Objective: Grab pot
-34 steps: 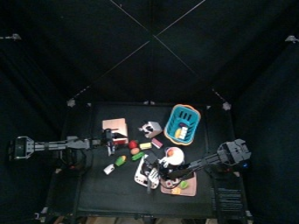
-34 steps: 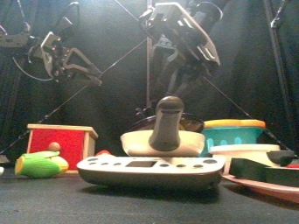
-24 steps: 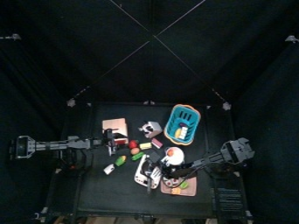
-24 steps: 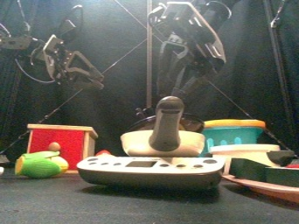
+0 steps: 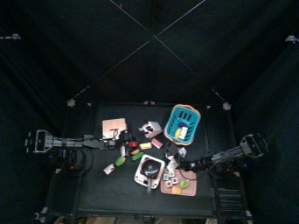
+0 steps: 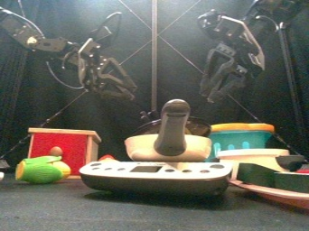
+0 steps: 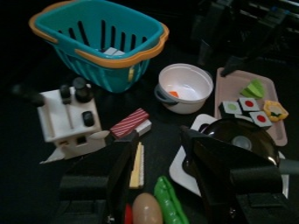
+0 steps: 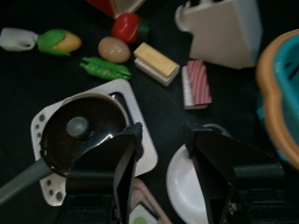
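The pot (image 7: 184, 85) is a small round vessel with a white rim and an orange inside. It stands between the blue basket (image 7: 100, 39) and the sushi board (image 7: 251, 98). My left gripper (image 7: 173, 168) is open and hangs short of the pot, over toy vegetables, holding nothing. In the top view that left gripper (image 5: 117, 144) reaches in from the left. My right gripper (image 8: 176, 166) is open too, with the pot's white rim (image 8: 176, 188) showing low between its jaws, not touched. The front view shows the pot to the right of the white toy stove.
A white toy stove carries a pan with a dark lid close to the pot. A white toy with black knobs (image 7: 70, 118), a red striped block (image 7: 131, 122), a red box (image 6: 67, 144) and green toy vegetables (image 6: 42, 169) crowd the table's left half.
The right arm has drawn back to the right and come higher. The left gripper has moved inward toward the table's middle and dropped a little.
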